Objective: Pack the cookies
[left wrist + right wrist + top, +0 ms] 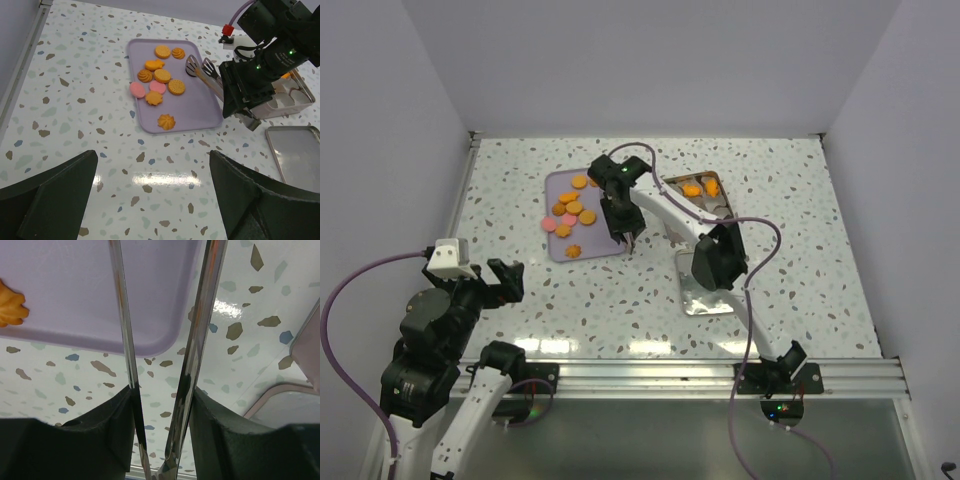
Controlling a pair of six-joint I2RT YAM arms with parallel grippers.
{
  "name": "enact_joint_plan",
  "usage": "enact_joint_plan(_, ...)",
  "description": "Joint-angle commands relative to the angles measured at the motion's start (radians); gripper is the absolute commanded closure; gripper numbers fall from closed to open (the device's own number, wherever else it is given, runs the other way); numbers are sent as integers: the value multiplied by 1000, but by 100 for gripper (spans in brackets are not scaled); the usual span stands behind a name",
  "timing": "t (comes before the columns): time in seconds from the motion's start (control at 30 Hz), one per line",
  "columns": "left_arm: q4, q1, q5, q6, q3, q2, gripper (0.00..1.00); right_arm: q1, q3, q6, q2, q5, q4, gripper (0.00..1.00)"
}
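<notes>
A speckled terrazzo desk (800, 200) sits between plain pale walls (650, 60). Eight orange and two pink cookies (162, 76) lie on the lilac tray (200, 112). The left tool (152, 175) hangs wide open, while the right tool (162, 395) grips one pair of metal tongs (122, 330).

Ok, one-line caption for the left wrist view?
Right gripper holds metal tongs above the lilac tray of cookies, with the tin and metal lid beside.

A white table (820, 270) speckled with grey and brown chips is boxed by plain pale walls (650, 60) left, far and right. A metal rail (650, 375) lines its near edge, beside glare patches (650, 346).
</notes>
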Motion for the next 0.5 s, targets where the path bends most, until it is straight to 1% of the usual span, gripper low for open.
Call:
enact_joint_plan(0.0,43,-3,6,14,-4,14,0,-2,48,12,5,-15,-51,55)
enact_joint_plan(0.17,43,-3,6,16,-4,12,0,5,35,4,-6,-11,-66,55)
enact_joint_plan(0.33,43,-3,3,14,-1,8,0,22,28,-11,-20,35,-112,56)
enact_joint_plan(0.47,41,-3,0,13,-1,5,0,22,31,-20,-30,78,-147,61)
